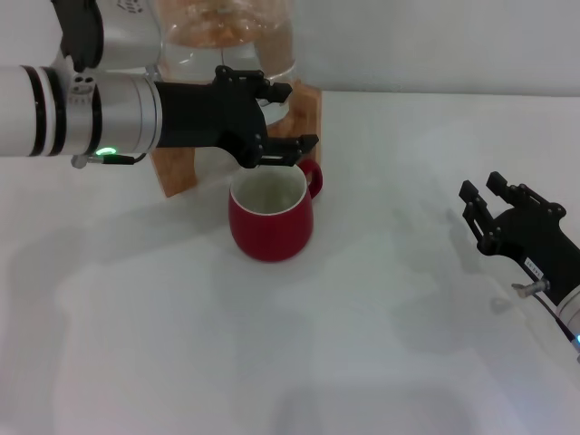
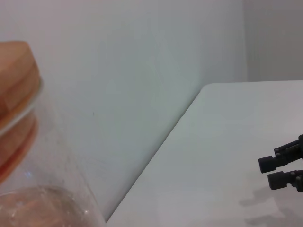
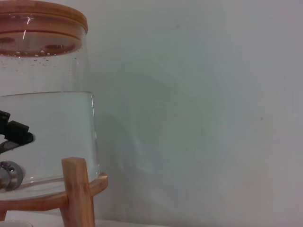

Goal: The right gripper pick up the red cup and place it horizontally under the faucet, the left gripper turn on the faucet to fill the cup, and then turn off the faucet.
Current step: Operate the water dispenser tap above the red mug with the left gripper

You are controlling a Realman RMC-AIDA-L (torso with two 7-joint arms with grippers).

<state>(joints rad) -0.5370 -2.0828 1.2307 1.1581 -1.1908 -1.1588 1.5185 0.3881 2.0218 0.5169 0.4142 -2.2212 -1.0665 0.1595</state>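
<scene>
The left gripper reaches in from the robot's left at the front of the glass water jar, directly above the red cup. Its black prongs are spread, one up near the jar's base and one lower, just over the cup's rim, with a gap between them; whether they touch the faucet cannot be told from the head view, since the claw covers that spot. In the right wrist view a bit of shiny chrome, the faucet, peeks out low on the jar's front, with black prong tips just above it.

The red cup stands upright on the white table, mouth up and cream inside showing, its loop handle turned toward the wooden stand that carries the jar. The cup sits just in front of that stand, beneath the left claw.

The right gripper rests low over the table on the robot's right, well apart from the cup, its prongs parted and holding nothing.

The jar is partly filled with clear water and capped by a wooden lid.
</scene>
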